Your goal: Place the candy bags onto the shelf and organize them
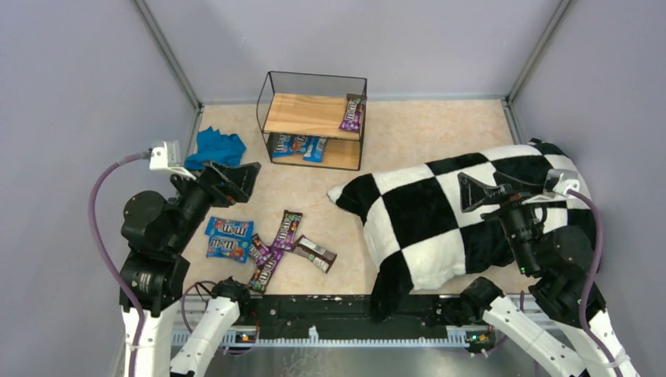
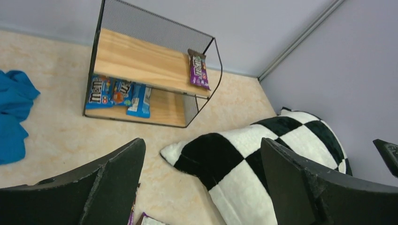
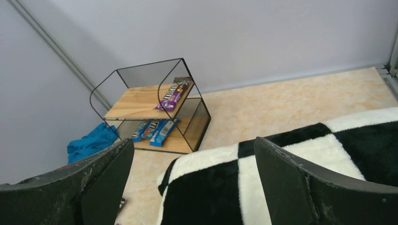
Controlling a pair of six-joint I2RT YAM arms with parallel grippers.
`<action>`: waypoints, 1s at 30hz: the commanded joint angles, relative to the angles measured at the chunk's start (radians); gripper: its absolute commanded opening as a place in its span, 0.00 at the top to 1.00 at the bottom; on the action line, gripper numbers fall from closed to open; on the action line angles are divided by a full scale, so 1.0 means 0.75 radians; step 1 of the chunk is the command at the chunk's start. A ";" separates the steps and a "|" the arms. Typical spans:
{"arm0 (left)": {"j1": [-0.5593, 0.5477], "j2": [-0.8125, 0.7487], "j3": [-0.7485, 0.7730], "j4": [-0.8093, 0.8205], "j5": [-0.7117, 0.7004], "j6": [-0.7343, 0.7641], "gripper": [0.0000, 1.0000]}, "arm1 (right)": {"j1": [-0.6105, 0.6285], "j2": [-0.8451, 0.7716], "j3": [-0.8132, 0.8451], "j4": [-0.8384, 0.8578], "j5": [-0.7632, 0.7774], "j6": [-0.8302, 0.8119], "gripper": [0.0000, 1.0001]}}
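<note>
The wire shelf (image 1: 308, 116) stands at the back centre. One purple candy bag (image 1: 353, 112) lies on the right end of its top board, and blue bags (image 1: 298, 146) lie on the lower board. Several loose bags lie near the front left: blue ones (image 1: 229, 229), purple ones (image 1: 287, 230) and a brown one (image 1: 315, 253). My left gripper (image 1: 239, 177) is open and empty, above and behind the loose bags. My right gripper (image 1: 475, 192) is open and empty over the pillow. The shelf also shows in the left wrist view (image 2: 136, 58) and the right wrist view (image 3: 141, 101).
A black-and-white checkered pillow (image 1: 448, 220) covers the right half of the table, its corner reaching toward the loose bags. A teal-blue cloth (image 1: 216, 147) lies left of the shelf. Grey walls enclose the table on three sides.
</note>
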 commanded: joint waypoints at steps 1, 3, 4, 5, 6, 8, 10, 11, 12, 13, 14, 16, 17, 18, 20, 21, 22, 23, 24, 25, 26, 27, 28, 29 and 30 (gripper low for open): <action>0.007 0.006 -0.084 -0.061 0.048 -0.043 0.01 | 0.009 0.032 -0.039 0.064 0.082 0.034 0.01; 0.007 0.018 -0.122 -0.090 0.075 -0.043 0.02 | 0.010 0.041 -0.065 0.064 0.149 0.067 0.01; 0.007 0.024 -0.142 -0.101 0.083 -0.041 0.02 | 0.010 0.041 -0.081 0.063 0.180 0.083 0.01; 0.007 0.028 -0.164 -0.108 0.100 -0.035 0.01 | 0.009 0.038 -0.096 0.064 0.192 0.094 0.01; 0.007 0.032 -0.191 -0.108 0.118 -0.031 0.02 | 0.010 0.035 -0.113 0.069 0.187 0.091 0.01; 0.007 0.033 -0.249 -0.098 0.169 -0.029 0.02 | 0.010 0.027 -0.147 0.092 0.161 0.085 0.01; 0.007 0.033 -0.321 -0.074 0.240 -0.045 0.02 | 0.009 0.025 -0.168 0.109 0.133 0.104 0.01; 0.007 0.037 -0.358 -0.063 0.279 -0.053 0.02 | 0.009 0.022 -0.177 0.116 0.127 0.122 0.01; 0.007 0.043 -0.390 -0.060 0.314 -0.064 0.02 | 0.010 0.018 -0.186 0.115 0.121 0.147 0.01; 0.007 0.049 -0.422 -0.064 0.349 -0.081 0.02 | 0.010 0.011 -0.195 0.109 0.119 0.185 0.01; 0.007 0.051 -0.463 -0.056 0.385 -0.097 0.02 | 0.010 0.004 -0.216 0.118 0.105 0.211 0.01; 0.007 0.044 -0.555 -0.018 0.469 -0.130 0.02 | 0.009 -0.002 -0.250 0.176 -0.036 0.167 0.01; 0.007 0.036 -0.604 0.000 0.504 -0.149 0.02 | 0.009 0.011 -0.263 0.231 -0.121 0.139 0.01; 0.007 0.026 -0.653 0.024 0.534 -0.171 0.01 | 0.008 0.041 -0.269 0.266 -0.216 0.105 0.01; 0.007 -0.001 -0.766 0.071 0.586 -0.221 0.01 | 0.011 0.168 -0.238 0.269 -0.351 0.098 0.01; 0.007 -0.016 -0.797 0.099 0.601 -0.249 0.02 | 0.010 0.262 -0.202 0.246 -0.407 0.099 0.01; 0.007 -0.030 -0.849 0.123 0.625 -0.276 0.02 | 0.013 0.364 -0.158 0.217 -0.456 0.106 0.01; 0.007 -0.043 -0.877 0.142 0.631 -0.297 0.02 | 0.021 0.469 -0.118 0.194 -0.511 0.109 0.01; 0.007 -0.052 -0.898 0.148 0.623 -0.311 0.02 | 0.035 0.590 -0.084 0.185 -0.549 0.116 0.01; 0.007 -0.060 -0.914 0.150 0.615 -0.319 0.01 | 0.067 0.663 -0.066 0.198 -0.572 0.120 0.01; 0.007 -0.062 -0.929 0.150 0.609 -0.325 0.02 | 0.114 0.728 -0.055 0.222 -0.562 0.113 0.01; 0.007 -0.057 -0.947 0.153 0.608 -0.331 0.02 | 0.184 0.778 -0.046 0.254 -0.515 0.102 0.01; 0.005 -0.052 -0.965 0.164 0.613 -0.337 0.02 | 0.253 0.828 -0.041 0.292 -0.454 0.088 0.01; 0.003 -0.041 -0.985 0.178 0.622 -0.341 0.02 | 0.326 0.874 -0.035 0.333 -0.404 0.076 0.01; -0.004 -0.026 -1.004 0.194 0.628 -0.341 0.02 | 0.375 0.919 -0.034 0.384 -0.388 0.066 0.01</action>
